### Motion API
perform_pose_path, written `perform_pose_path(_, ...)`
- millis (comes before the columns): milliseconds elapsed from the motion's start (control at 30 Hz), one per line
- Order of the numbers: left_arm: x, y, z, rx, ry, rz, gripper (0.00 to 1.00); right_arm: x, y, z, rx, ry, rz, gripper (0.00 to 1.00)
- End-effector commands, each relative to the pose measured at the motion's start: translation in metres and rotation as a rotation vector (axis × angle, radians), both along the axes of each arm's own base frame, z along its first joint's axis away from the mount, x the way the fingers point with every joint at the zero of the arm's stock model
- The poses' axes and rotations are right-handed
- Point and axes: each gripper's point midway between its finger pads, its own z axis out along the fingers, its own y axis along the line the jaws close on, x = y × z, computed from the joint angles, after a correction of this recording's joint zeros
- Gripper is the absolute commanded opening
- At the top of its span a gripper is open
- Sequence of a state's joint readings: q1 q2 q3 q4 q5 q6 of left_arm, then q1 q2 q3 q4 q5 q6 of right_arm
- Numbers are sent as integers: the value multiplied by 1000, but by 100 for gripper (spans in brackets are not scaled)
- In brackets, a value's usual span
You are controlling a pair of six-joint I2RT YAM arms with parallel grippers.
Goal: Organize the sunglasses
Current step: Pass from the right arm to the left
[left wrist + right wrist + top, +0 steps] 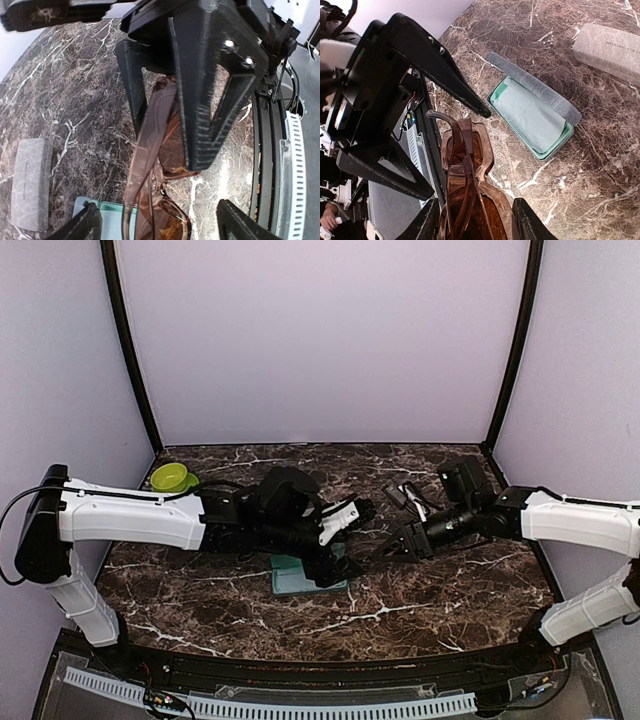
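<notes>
marble tabletop (440, 580), lilac walls (320, 340); right hand (476, 222) grips the brown sunglasses (467, 165), left hand (167, 142) gapes wide around them.

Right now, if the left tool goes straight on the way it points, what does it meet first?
The brown sunglasses, clamped in the right tool, their end lying between the open fingers of the left tool. Depth is unclear.

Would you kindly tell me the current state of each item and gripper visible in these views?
Brown sunglasses: held above the table by the right gripper.
Right gripper: jaws shut on the sunglasses.
Left gripper: jaws open, straddling the sunglasses.
Teal-lined case: open, on the table.
Light blue cloth: lying flat inside the open case.
Grey case: closed, on the table.
Green bowl: upright.
</notes>
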State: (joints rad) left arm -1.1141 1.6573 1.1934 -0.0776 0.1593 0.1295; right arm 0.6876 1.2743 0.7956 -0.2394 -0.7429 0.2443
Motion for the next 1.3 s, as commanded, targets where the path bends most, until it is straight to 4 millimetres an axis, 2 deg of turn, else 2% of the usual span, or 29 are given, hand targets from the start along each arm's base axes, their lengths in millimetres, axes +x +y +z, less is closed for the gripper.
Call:
perform_pose_path(0, -10, 1, 12, 9, -113, -58, 86, 6, 9, 19, 45, -46, 9, 13)
perform_pose_path(167, -20, -3, -11, 110, -209, -81, 90, 6, 8, 19, 47, -42, 6, 12)
perform_pose_path(533, -13, -9, -45, 295, -365, -38, 91, 5, 7, 16, 48, -36, -3, 11)
perform_pose_path(800, -19, -12, -17, 182, -345, -26, 92, 6, 3, 1, 5, -31, -11, 11)
perform_pose_path(933, -24, -10, -10, 145, -312, -28, 99, 6, 2, -10, -27, -32, -5, 11)
perform_pose_path(1000, -28, -9, -8, 126, -285, -34, 99, 4, 2, -15, -41, -34, 3, 11)
perform_pose_path(1133, -37, 0, 3, 52, -151, -68, 99, -1, 5, -22, -71, -77, 28, 12)
perform_pose_path(1267, -37, 23, 24, -67, 47, -82, 99, -5, 14, -26, -87, -135, 51, 12)
